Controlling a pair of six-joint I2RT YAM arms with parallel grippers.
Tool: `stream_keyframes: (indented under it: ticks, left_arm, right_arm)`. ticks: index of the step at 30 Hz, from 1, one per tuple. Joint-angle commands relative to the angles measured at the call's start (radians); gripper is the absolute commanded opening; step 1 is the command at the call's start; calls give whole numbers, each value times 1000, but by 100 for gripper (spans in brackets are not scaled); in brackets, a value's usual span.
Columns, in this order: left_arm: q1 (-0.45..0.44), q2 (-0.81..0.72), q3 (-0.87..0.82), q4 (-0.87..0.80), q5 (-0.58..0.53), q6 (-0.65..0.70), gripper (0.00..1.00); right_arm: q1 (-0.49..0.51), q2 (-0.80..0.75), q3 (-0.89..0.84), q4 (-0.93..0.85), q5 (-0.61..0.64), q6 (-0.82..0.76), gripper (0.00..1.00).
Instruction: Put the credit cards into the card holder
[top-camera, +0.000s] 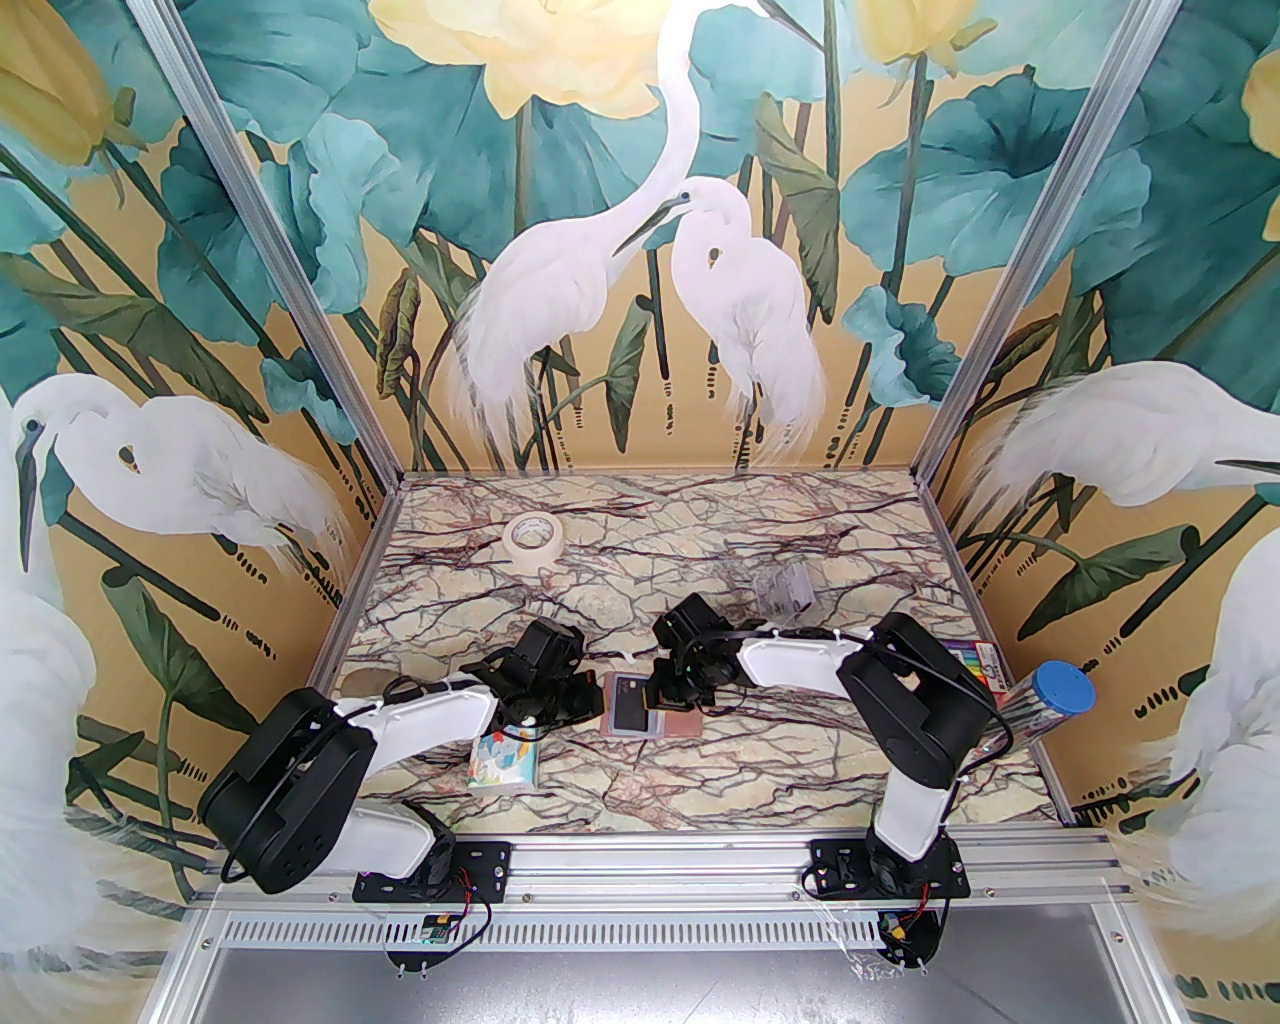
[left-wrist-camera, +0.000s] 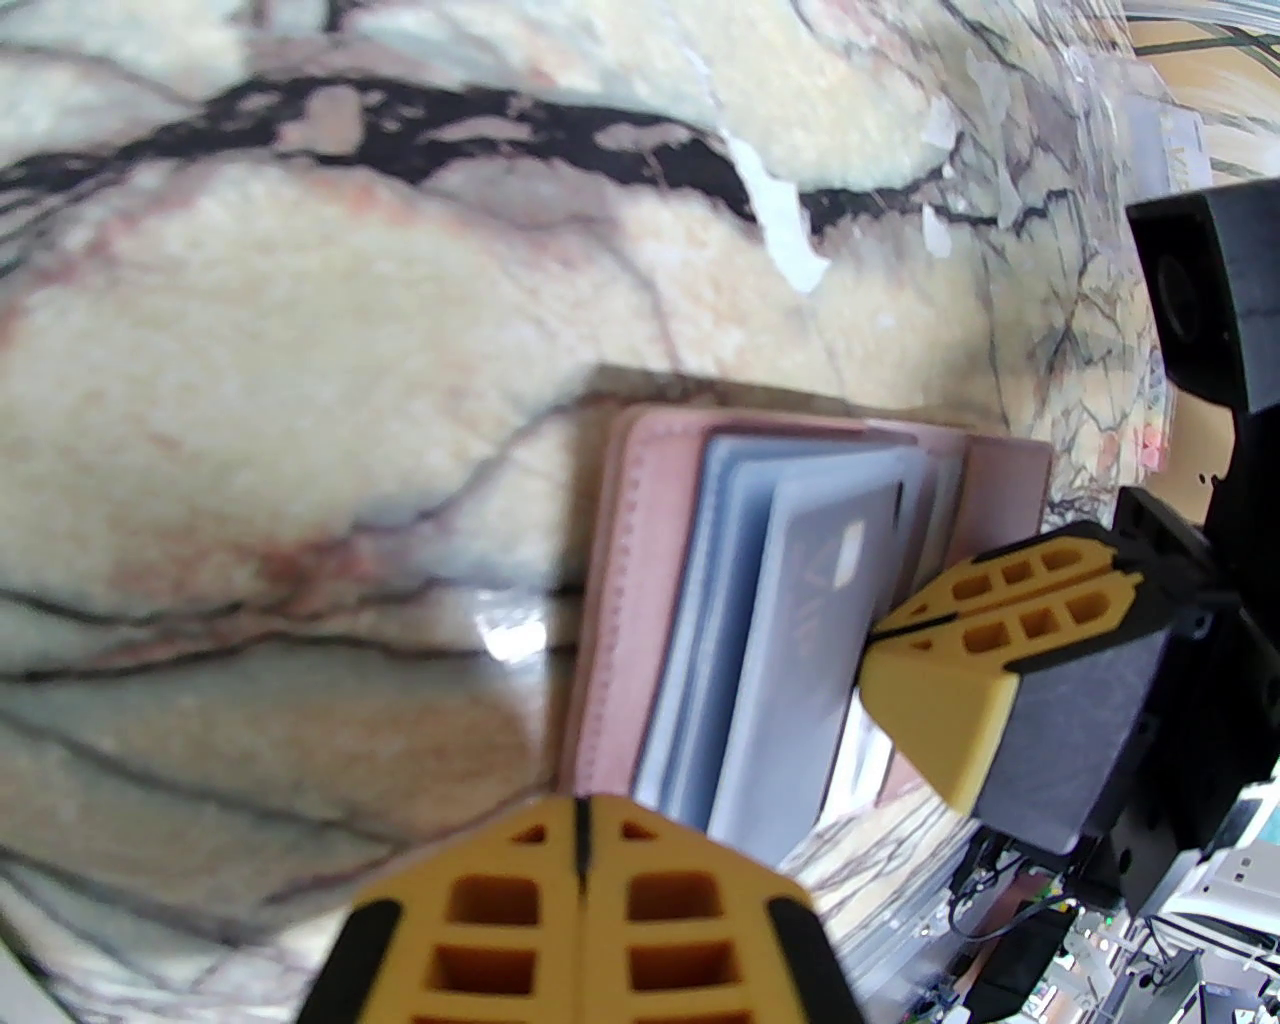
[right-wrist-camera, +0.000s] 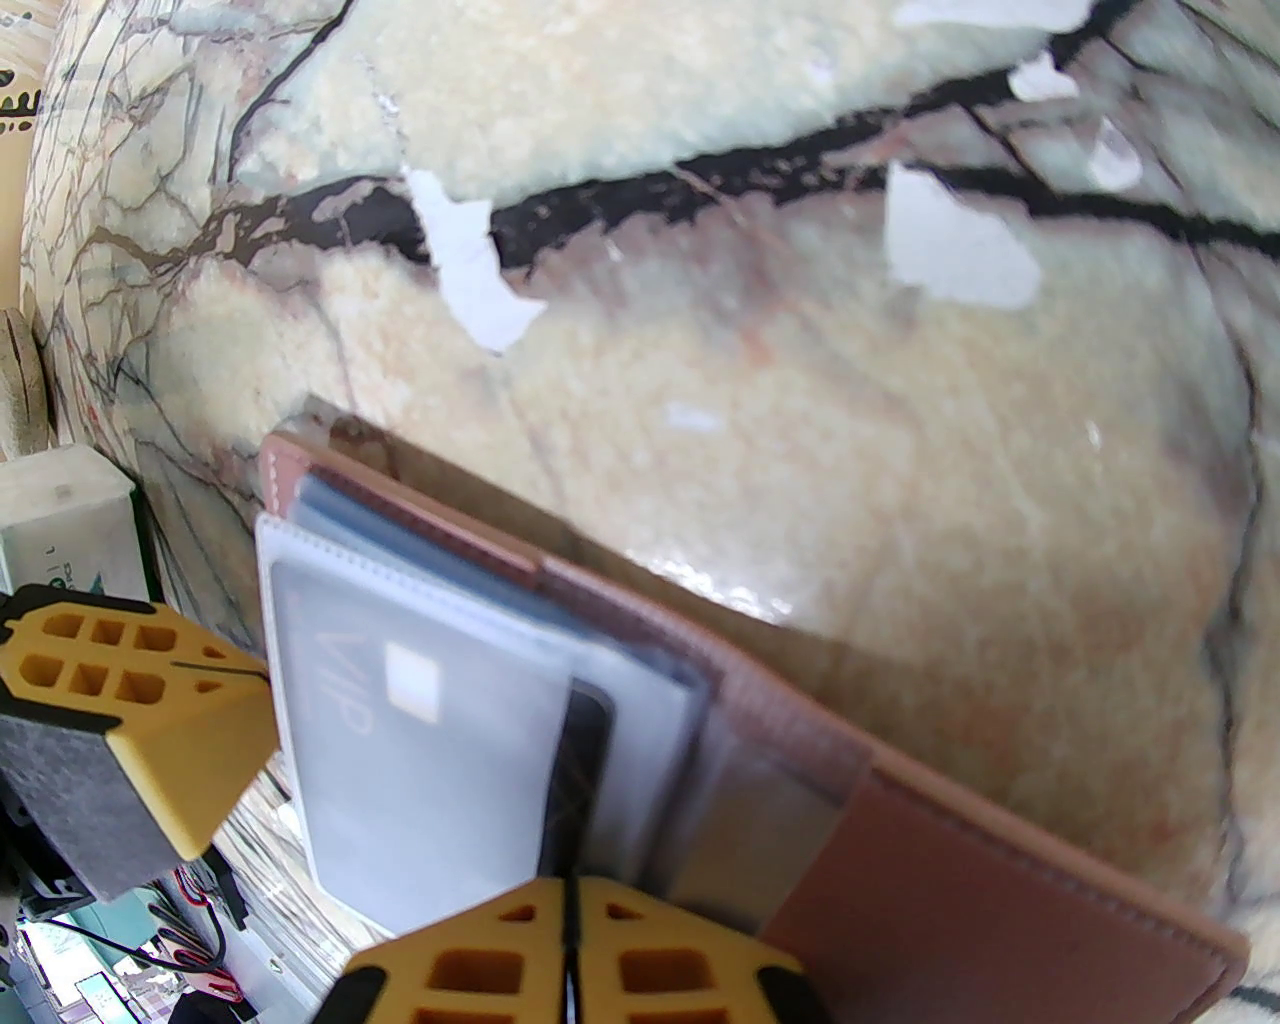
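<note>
Left gripper, jaws pressed together, sits just beside the card holder, lying open on the table by the middle of the near edge; right gripper pinches a dark credit card partly inserted in it.

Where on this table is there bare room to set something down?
Bare marble along the near edge, between the tissue pack and the right arm's base, and at the far middle between the tape roll and the clear box. Crowded around the card holder at centre, and by the colourful pack and blue-capped tube on the right.
</note>
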Motion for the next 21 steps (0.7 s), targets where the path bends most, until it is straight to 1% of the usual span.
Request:
stream_keyframes:
  ticks: [1,3,5,10,15,21]
  left_arm:
    - [-4,-45,-3,-46,-32,-10,4]
    - [-4,-63,-3,-38,-21,-12,4]
    - [-4,-84,-7,-9,14,-13,7]
    - [-3,-88,-8,53,91,-21,22]
    - [-3,-54,-3,59,101,-16,31]
    - [-7,-11,-3,82,131,-15,32]
  right_arm:
    - [-1,37,-40,-30,34,-6,7]
    - [-3,36,-42,-27,32,-6,7]
    - [-5,38,-43,-25,28,-6,7]
    - [-6,38,-44,-23,28,-7,7]
    - [-8,37,-45,-23,25,-6,7]
    - [-8,41,-43,-24,24,-7,7]
